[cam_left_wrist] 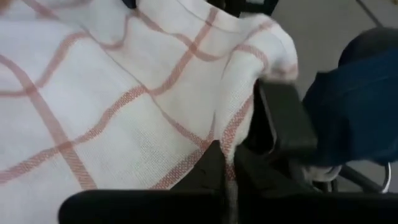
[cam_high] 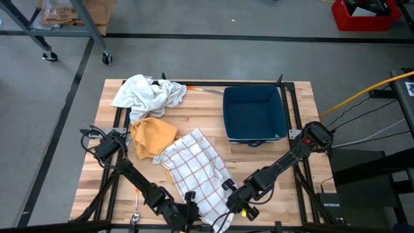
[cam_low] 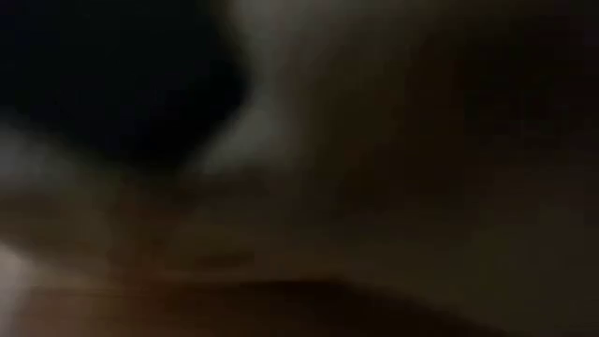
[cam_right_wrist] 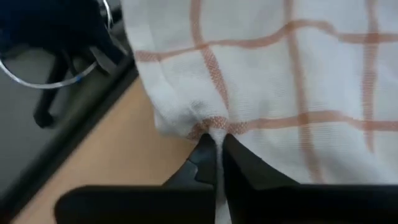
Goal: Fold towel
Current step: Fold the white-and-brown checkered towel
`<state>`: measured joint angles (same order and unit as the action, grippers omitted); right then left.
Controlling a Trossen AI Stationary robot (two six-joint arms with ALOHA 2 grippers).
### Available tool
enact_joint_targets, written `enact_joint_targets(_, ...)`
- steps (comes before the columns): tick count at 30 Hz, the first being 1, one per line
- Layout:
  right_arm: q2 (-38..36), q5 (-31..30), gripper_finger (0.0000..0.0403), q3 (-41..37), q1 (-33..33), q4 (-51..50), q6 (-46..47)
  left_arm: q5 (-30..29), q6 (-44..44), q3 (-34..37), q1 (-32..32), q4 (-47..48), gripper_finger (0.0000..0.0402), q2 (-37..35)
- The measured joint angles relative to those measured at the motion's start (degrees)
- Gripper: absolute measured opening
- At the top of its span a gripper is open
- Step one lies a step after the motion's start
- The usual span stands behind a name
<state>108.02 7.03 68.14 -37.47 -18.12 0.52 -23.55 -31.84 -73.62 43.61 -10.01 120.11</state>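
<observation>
Both sets of jaws are pinching the checked towel [cam_high: 197,171] right now, one on each of its near corners, down by the counter's [cam_high: 207,107] near edge. Left gripper [cam_left_wrist: 227,168] is biting a fold of the red-lined cloth with its fingers pressed tight together, and the right gripper [cam_right_wrist: 217,155] is doing the same on the opposite near corner, nipping a little bunched bit of hem just above the bare wood. From overhead the towel is lying rumpled and slanted, running from the middle of the counter toward the near edge, with an orange cloth [cam_high: 154,136] touching its far-left side, a white cloth [cam_high: 147,94] up toward the far left corner and a blue bin [cam_high: 253,115] on the far right side. So I'd say this is the grasp stage wrapping up, fold itself not started. Next move probably needs both arms lifting together and pulling the corners apart to flatten it, without dragging the orange one along. Low view is showing nothing useful.
</observation>
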Motion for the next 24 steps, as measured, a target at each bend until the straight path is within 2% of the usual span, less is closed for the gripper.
enact_joint_targets(5, -3.4, -0.8, 0.0016, 0.0, 0.0, 0.6, 7.1, -3.9, -1.6, -1.7, 0.3, -0.1, 0.0004, -0.1)
enact_joint_targets(9, -6.2, -5.5, 0.0022, 0.1, 0.0, 1.2, 11.0, -7.1, -5.5, -2.2, 0.6, -0.1, 0.0003, -0.1)
enact_joint_targets(15, -8.2, -14.0, 0.0014, 0.2, 1.3, 1.6, 11.4, -11.5, -14.7, -2.2, 1.3, 0.0, 0.0002, -0.1)
enact_joint_targets(19, -8.2, -16.7, 0.0017, 0.2, 3.3, 1.6, 13.9, -19.0, -24.2, -2.2, 2.5, -0.1, 0.0002, -0.1)
enact_joint_targets(24, -8.3, -17.0, 0.0017, 0.2, 6.4, 1.7, 14.7, -27.6, -34.7, -2.2, 5.0, 0.8, 0.0002, -0.1)
